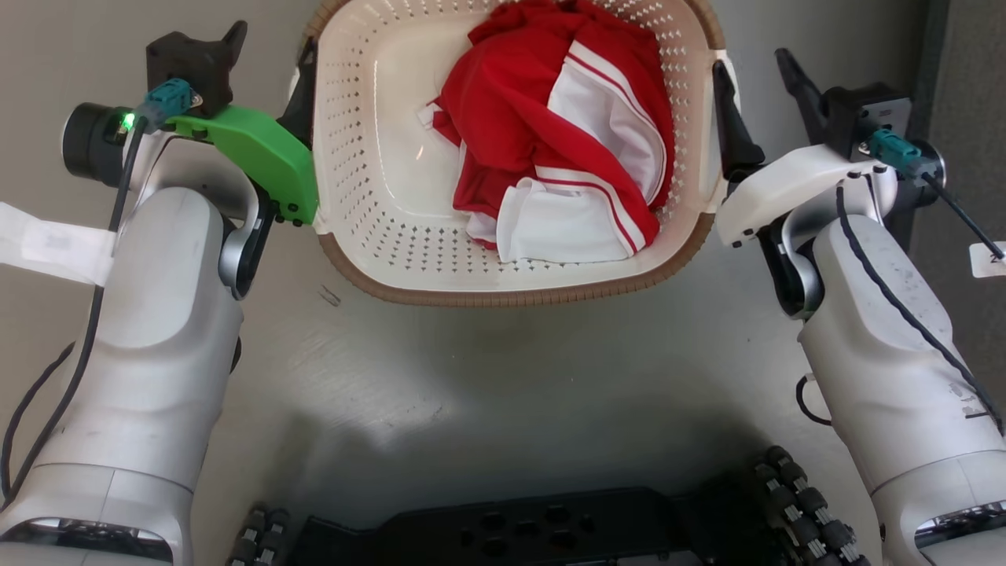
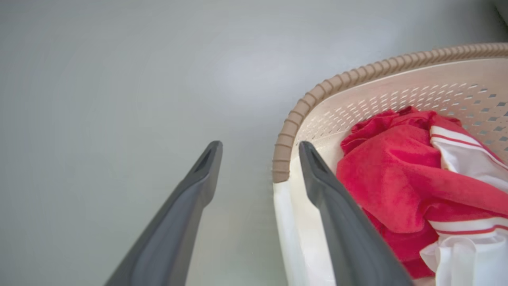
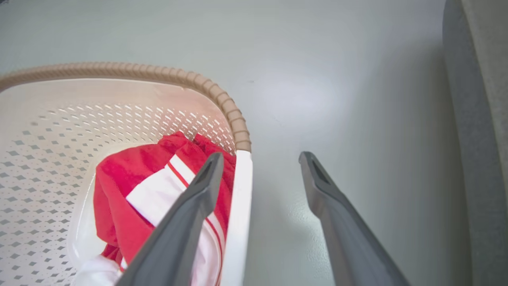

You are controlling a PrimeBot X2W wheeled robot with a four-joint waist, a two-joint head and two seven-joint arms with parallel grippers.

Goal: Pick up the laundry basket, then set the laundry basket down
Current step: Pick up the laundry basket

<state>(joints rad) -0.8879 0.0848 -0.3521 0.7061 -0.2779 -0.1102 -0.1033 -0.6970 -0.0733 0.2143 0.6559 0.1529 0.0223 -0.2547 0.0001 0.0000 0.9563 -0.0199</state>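
The basket is smooth cream plastic with a bumpy brown rim. The clothes are soft cloth. The grey floor is smooth and a bit shiny.

Laundry basket holds a red-and-white garment. My left gripper and right gripper flank its two sides, fingers spread, each inner finger at the basket's edge. Grey floor below.

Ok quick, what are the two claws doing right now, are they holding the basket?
Left claw: open, fingers straddling one side of the laundry basket, not squeezing.
Right claw: open, straddling the other side.
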